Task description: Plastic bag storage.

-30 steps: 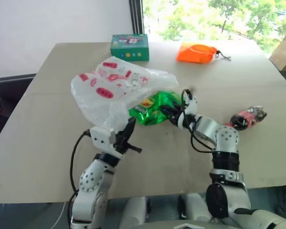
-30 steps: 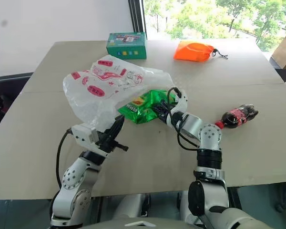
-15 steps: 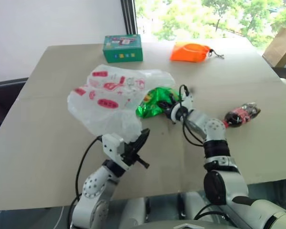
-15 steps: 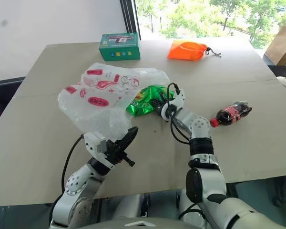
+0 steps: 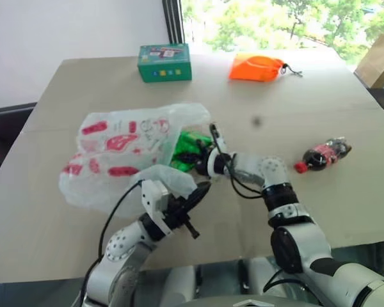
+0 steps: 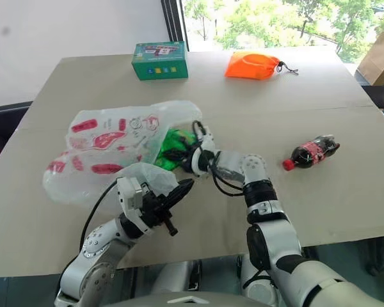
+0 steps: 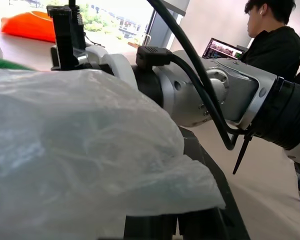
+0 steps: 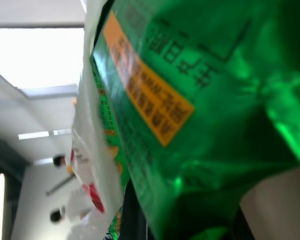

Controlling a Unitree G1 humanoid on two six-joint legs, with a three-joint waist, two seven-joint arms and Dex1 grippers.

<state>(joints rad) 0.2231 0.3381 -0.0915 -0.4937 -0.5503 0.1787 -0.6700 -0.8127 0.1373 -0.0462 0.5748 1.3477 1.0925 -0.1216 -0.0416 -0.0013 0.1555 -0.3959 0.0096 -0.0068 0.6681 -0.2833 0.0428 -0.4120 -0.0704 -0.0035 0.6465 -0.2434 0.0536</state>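
The plastic bag [image 5: 118, 157] lies crumpled on the table [image 5: 64, 102], mouth gaping toward the middle, and the green snack packet [image 5: 185, 148] sits partly inside that mouth. The right gripper [image 5: 195, 155] reaches into the opening with its fingers closed on the packet. Just in front of the bag, the left gripper [image 5: 195, 195] pinches a fold of film, fingers fully closed. Well beyond the bag lie a green box [image 5: 165, 62] and an orange pouch [image 5: 259, 68]; a bottle [image 5: 323, 155] rests well off to its right, with bare table between.
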